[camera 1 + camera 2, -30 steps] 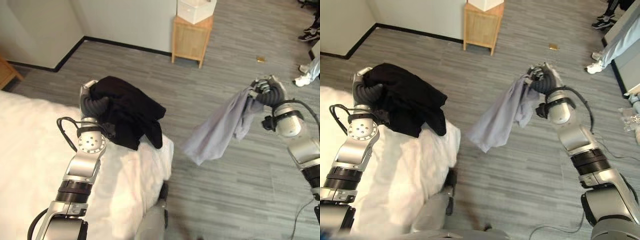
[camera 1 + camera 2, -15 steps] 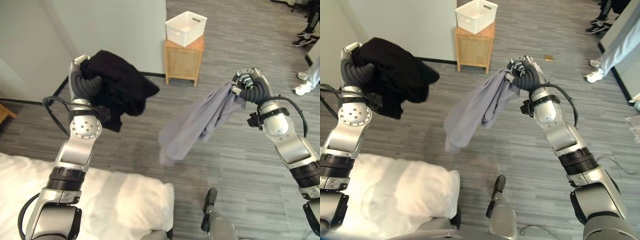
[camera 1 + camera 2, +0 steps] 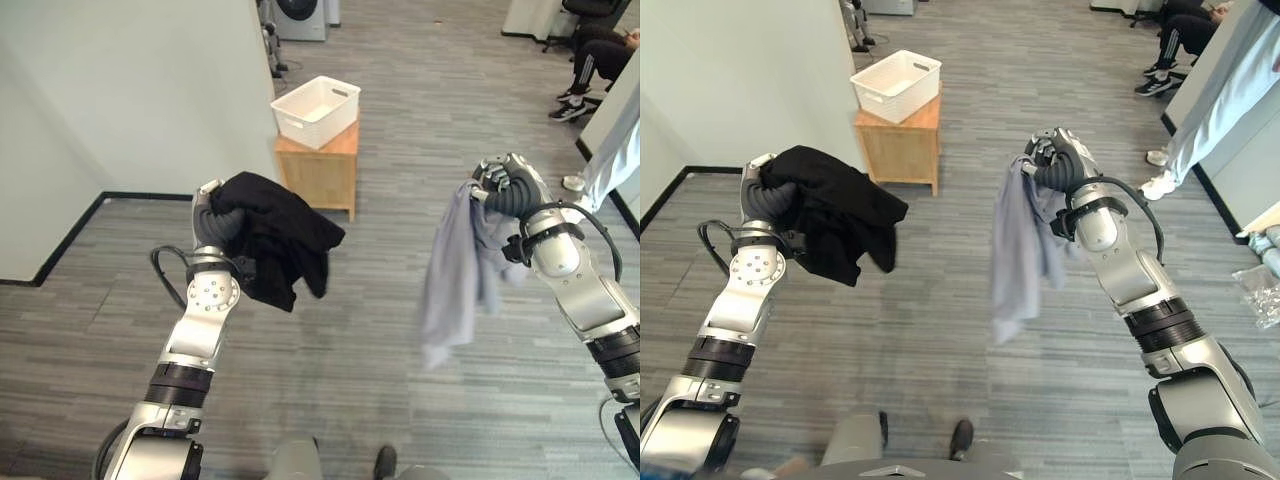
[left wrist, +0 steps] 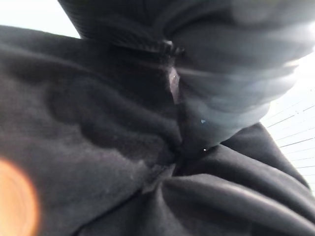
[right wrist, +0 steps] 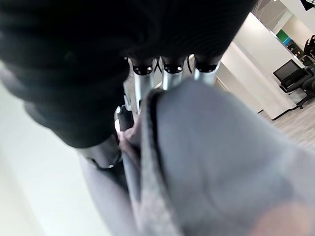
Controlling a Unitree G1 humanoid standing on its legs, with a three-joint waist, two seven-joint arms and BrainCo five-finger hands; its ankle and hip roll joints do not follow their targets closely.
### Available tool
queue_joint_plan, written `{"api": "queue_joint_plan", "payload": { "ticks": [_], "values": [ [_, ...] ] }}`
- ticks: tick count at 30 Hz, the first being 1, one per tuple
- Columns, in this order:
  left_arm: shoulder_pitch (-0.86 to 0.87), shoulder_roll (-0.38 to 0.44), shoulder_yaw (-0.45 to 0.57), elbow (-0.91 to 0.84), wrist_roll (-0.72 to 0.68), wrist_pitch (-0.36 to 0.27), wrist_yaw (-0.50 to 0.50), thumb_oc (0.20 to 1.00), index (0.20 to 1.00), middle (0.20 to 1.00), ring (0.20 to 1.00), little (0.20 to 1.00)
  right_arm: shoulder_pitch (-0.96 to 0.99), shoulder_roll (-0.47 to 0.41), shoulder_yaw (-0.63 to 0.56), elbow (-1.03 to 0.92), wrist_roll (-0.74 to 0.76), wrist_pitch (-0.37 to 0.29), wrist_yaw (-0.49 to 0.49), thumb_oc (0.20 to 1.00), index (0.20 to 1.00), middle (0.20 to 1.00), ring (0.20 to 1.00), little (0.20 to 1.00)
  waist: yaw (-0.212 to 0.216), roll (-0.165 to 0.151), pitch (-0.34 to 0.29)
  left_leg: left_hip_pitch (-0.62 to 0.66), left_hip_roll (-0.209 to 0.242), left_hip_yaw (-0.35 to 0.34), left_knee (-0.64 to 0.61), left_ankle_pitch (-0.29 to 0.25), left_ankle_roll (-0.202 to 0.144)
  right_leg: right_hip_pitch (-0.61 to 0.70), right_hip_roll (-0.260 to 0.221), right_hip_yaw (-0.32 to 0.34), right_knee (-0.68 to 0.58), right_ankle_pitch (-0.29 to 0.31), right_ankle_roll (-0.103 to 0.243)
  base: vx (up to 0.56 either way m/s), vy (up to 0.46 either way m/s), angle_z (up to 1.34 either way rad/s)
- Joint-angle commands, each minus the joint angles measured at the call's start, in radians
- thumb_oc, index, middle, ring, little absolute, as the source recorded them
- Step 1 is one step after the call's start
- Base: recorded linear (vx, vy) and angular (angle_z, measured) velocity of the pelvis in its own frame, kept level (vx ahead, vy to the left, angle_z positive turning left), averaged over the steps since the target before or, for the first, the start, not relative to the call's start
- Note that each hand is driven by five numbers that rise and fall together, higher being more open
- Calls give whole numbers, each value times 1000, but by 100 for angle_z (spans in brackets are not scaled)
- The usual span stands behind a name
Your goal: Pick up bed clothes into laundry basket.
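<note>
Both arms are raised over the grey plank floor (image 3: 330, 340), each carrying a piece of clothing. The right hand (image 3: 1060, 160) has its fingers curled tight round the top of a light grey garment (image 3: 1015, 245). In the right wrist view the silver fingers (image 5: 165, 78) bend over a bunched fold of that grey cloth (image 5: 216, 162), so the grip is a closed fist on fabric. The grey garment hangs almost straight down from the fist, its long axis vertical, narrow and gathered at the top and widening a little toward a loose lower end that dangles well clear of the floor. It is thin and limp, with soft lengthwise folds.

The left hand (image 3: 212, 205) is up at about the same height, with a black garment (image 3: 278, 240) heaped over and round it. The black cloth is a thick, crumpled bundle rather than a long drape; it spreads sideways from the hand toward the middle of the room, with a short flap hanging off its lower edge. In the left wrist view the black fabric (image 4: 98, 147) is pressed up close against the hand's dark ribbed cover (image 4: 236, 93), and the fingers are buried in it, so I cannot tell how they are set.

Ahead, against the pale wall (image 3: 120, 90), a small wooden stand (image 3: 322, 170) holds a white laundry basket (image 3: 316, 112), sitting flat, well apart from both garments. Someone's legs and shoes (image 3: 572, 100) show at the far right.
</note>
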Motion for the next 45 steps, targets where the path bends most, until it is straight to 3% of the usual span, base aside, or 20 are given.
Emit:
{"api": "queue_joint_plan", "payload": {
  "ticks": [1,3,6,10,13,14,17,19,22,25,27,28,30,35,38,39,40,41,43,45],
  "values": [
    [-98,85,0,-70,10,-72,4,200,200,200,200,200,-110,-41,-5,-39,-13,-56,-19,200,200,200,200,200,71,53,-27,245,-49,98,-430,84,22,26,-119,-35,12,-102,162,594,130,-58],
    [-99,86,-2,-62,13,-70,4,200,200,200,200,200,-119,-46,-1,-21,-21,-56,-24,200,200,200,200,200,82,57,-37,188,-23,181,-519,107,16,88,-111,-55,12,-141,163,543,101,-45],
    [-86,96,-1,-67,7,-68,-4,200,200,200,200,200,-107,-40,-12,-15,-44,-48,-17,200,200,200,200,200,105,64,-73,192,-35,175,-532,125,35,160,-98,-54,12,-159,179,615,126,-33],
    [-98,121,-15,-77,20,-63,2,200,200,200,200,200,-87,-35,-30,-6,-109,-37,-34,200,200,200,200,200,121,48,-100,241,-67,181,-532,141,73,141,-134,-41,224,-159,201,343,123,15],
    [-104,129,-25,-72,22,-63,32,200,200,200,200,200,-101,-14,-53,5,-147,-19,-77,200,200,200,200,200,81,52,-80,345,-89,181,-532,82,112,-12,-222,-21,572,-6,267,341,184,16],
    [-115,125,-31,-58,7,-67,44,200,200,200,200,200,-113,0,-78,-5,-137,-19,-110,200,200,200,200,200,64,55,-74,386,-105,166,-532,44,122,-79,-265,-8,637,34,260,284,117,41],
    [-133,119,-44,-40,1,-72,44,200,200,200,200,200,-119,-8,-96,-5,-127,-15,-125,200,200,200,200,200,38,62,-60,414,-116,122,-532,30,120,-143,-225,26,603,-12,228,308,25,52],
    [-134,105,-49,-21,-8,-77,37,200,200,200,200,200,-132,-42,-123,-6,-134,0,-159,200,200,200,200,200,5,47,-55,463,-135,41,-532,-13,104,-170,-169,63,393,-115,182,401,-107,138],
    [-131,98,-50,-17,-15,-80,36,200,200,200,200,200,-131,-50,-128,-8,-134,4,-165,200,200,200,200,200,-7,45,-60,473,-141,17,-532,-21,102,-183,-139,93,331,-104,177,282,-79,119],
    [-119,84,-52,3,-27,-88,24,200,200,200,200,200,-167,-81,-129,-6,-126,5,-190,200,200,200,200,200,-22,25,-62,514,-165,-31,-532,-51,95,-222,-111,138,167,-38,184,298,-113,113],
    [-85,84,-35,7,-39,-97,17,200,200,200,200,200,-248,-100,-95,8,-139,-3,-201,200,200,200,200,200,7,21,-70,557,-150,-28,-532,-81,73,-248,-167,5,81,37,210,378,-199,108],
    [-83,84,-31,6,-40,-97,16,200,200,200,200,200,-256,-99,-88,13,-138,-4,-202,200,200,200,200,200,3,25,-69,559,-148,-30,-532,-83,73,-243,-165,2,76,38,211,243,-162,71],
    [-62,97,-23,1,-44,-104,7,200,200,200,200,200,-362,-123,-20,63,-160,4,-198,200,200,200,200,200,48,9,-76,591,-146,-4,-532,-106,70,-219,-212,-114,73,47,201,253,-148,39],
    [-10,79,-16,-16,-59,-122,-2,200,200,200,200,200,-554,-125,97,223,-170,32,-206,200,200,200,200,200,69,-9,-115,625,-118,-10,-393,-178,30,-135,-191,-114,42,48,180,336,-156,-12],
    [-7,78,-17,-27,-76,-131,3,200,200,200,200,200,-661,-130,142,273,-140,38,-219,200,200,200,200,200,88,-21,-89,491,-71,-25,-93,-89,-24,-74,-171,-127,12,21,148,135,-200,-27],
    [-8,77,-16,-26,-76,-131,3,200,200,200,200,200,-665,-131,145,275,-139,38,-220,200,200,200,200,200,86,-18,-89,483,-68,-28,-83,-93,-25,-75,-168,-129,12,21,147,128,-226,-61],
    [-12,74,-11,-34,-81,-132,6,200,200,200,200,200,-689,-149,155,269,-137,46,-221,200,200,200,200,200,98,-29,-69,407,-46,-27,73,-45,-40,-46,-159,-133,12,-5,126,160,-193,-63],
    [-7,73,-8,-44,-81,-132,4,200,200,200,200,200,-691,-156,156,257,-146,52,-219,200,200,200,200,200,103,-37,-59,375,-39,-20,108,-40,-35,-34,-156,-126,12,-14,121,304,-226,-66],
    [8,63,5,-62,-90,-133,7,200,200,200,200,200,-678,-172,153,229,-161,54,-213,200,200,200,200,200,107,-40,-54,335,-13,-8,61,-55,-21,-22,-155,-114,12,-28,126,224,-50,-34],
    [24,56,12,-74,-86,-134,4,200,200,200,200,200,-652,-178,145,211,-177,49,-210,200,200,200,200,200,119,-30,-51,345,-32,-30,-64,-77,-5,-16,-151,-87,12,-42,138,137,42,-45]
  ]
}}
